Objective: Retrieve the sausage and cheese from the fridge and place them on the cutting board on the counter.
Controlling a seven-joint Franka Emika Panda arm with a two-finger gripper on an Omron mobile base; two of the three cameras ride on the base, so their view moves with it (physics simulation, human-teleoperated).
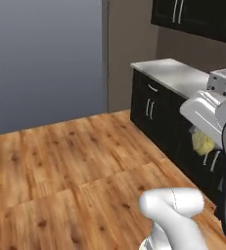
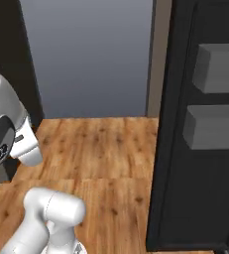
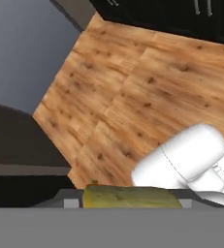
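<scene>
Item: cheese (image 1: 203, 142), pale yellow chunk, carried off the floor beneath the white hand, in front of the dark cabinets below the counter (image 1: 175, 74) well to the right of its left corner. The hand view shows the same cheese (image 3: 131, 197) lying across the bottom, between the jaws, which pinch it.

Step, judged: transit to the cutting board; next calls for reaching over the counter top.

Fridge (image 2: 205, 124): black door, right base view.
</scene>
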